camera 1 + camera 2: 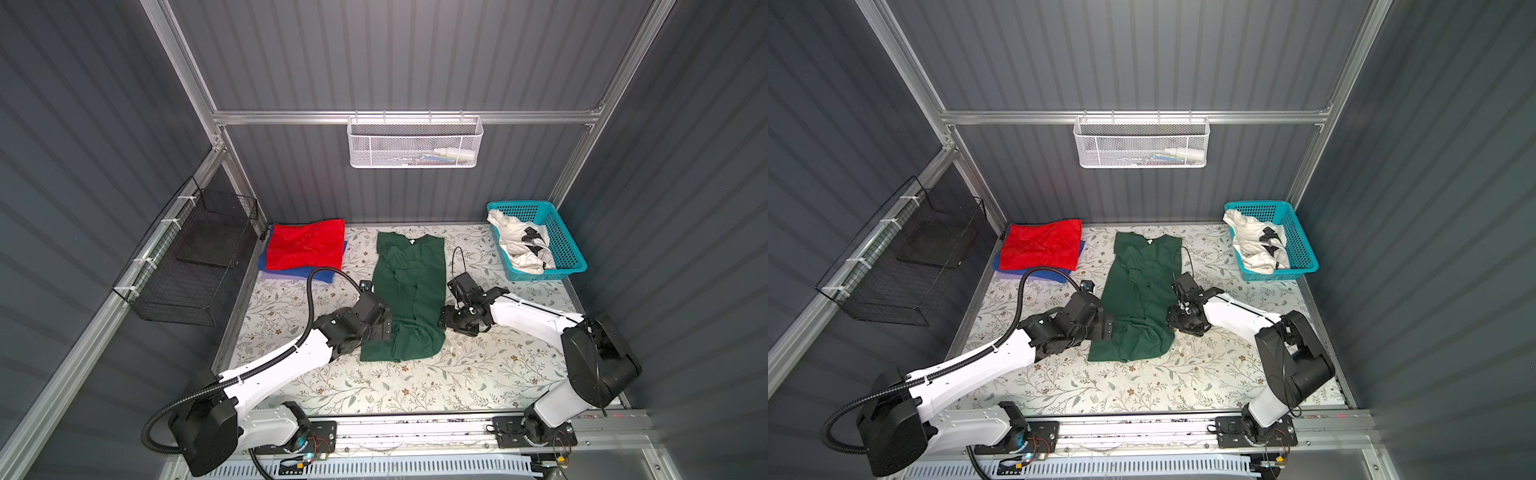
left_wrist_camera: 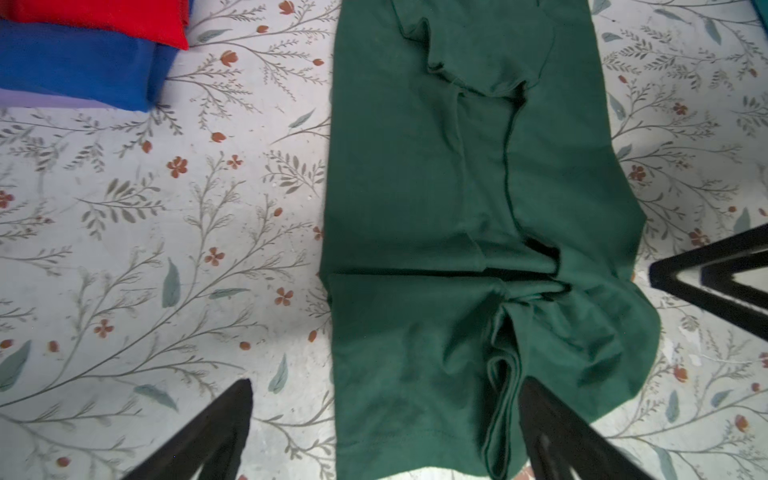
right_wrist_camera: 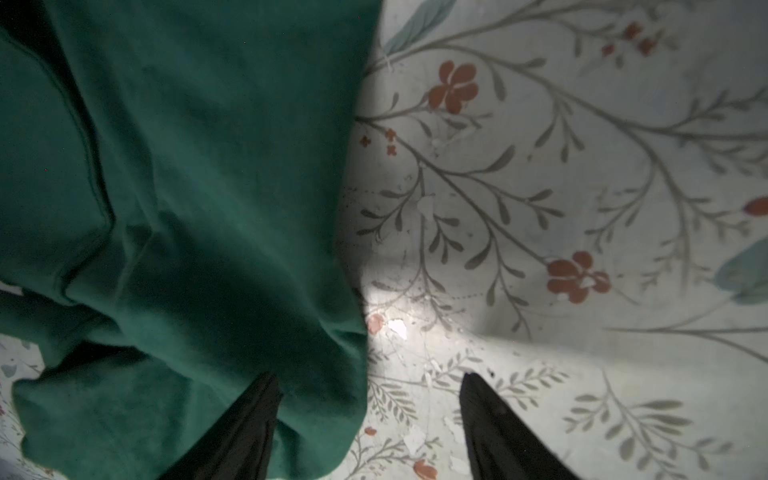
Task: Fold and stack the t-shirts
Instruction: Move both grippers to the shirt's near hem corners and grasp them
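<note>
Dark green t-shirt (image 1: pixel 409 291) flat on worktop (image 1: pixel 478 374). Left claw (image 2: pixel 385 383), jaws spread wide, over its left edge; right claw (image 3: pixel 368 376), jaws apart, astride right edge.

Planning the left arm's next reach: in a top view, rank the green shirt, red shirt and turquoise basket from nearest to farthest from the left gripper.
1. green shirt, centre, right at the left gripper.
2. red shirt, back left.
3. turquoise basket, back right.
</note>
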